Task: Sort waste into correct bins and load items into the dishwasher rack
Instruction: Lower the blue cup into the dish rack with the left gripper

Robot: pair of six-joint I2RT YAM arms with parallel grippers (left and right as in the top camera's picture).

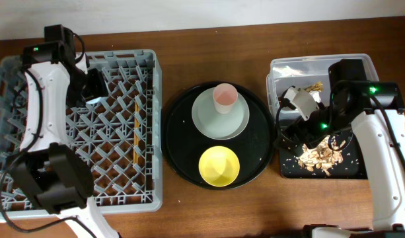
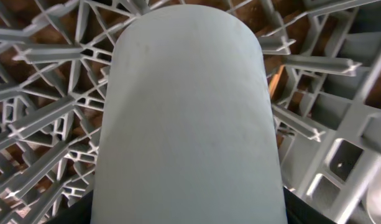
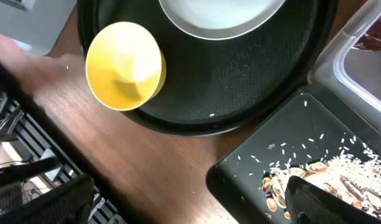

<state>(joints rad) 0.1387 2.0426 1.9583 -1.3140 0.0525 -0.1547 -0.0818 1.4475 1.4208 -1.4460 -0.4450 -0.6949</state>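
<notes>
The left end effector (image 1: 93,89) is hanging over the far part of the large square grey plastic dishwasher rack (image 1: 123,188). As far as the wrist view allows a judgement, it is gripping the small pale blue cylindrical cup (image 2: 187,118). The cup's wall is filling that view and hiding the fingers, so the opening is judged no wider than the cup itself. Whether the cup is touching the pegs cannot be told.

The cup is probably light and stiff, with a smooth wall that could slip. A hold across the wall, clear of the rim, is looking safest while it is being seated between pegs.

The pair of thin wooden chopsticks (image 1: 135,129) is lying in the rack just to the right.

The right end effector (image 1: 291,135) is hovering over the shallow black rectangular tray (image 1: 351,174), beside the loose beige-brown food scraps (image 1: 318,155). Its wrist view is showing the dark fingers wide apart, so it is wide open and carrying nothing. The clear plastic rectangular tub (image 1: 288,66) is sitting just behind that tray.

Between the rack and the bins, the large round black tray (image 1: 179,145) is carrying the pale grey-green round plate (image 1: 205,119), with the small pink cup (image 1: 224,98) on its far part and the yellow bowl (image 1: 219,165) nearer.

Everything is resting on a dark brown wooden worktop (image 1: 222,215), with a white wall (image 1: 222,13) behind it.
</notes>
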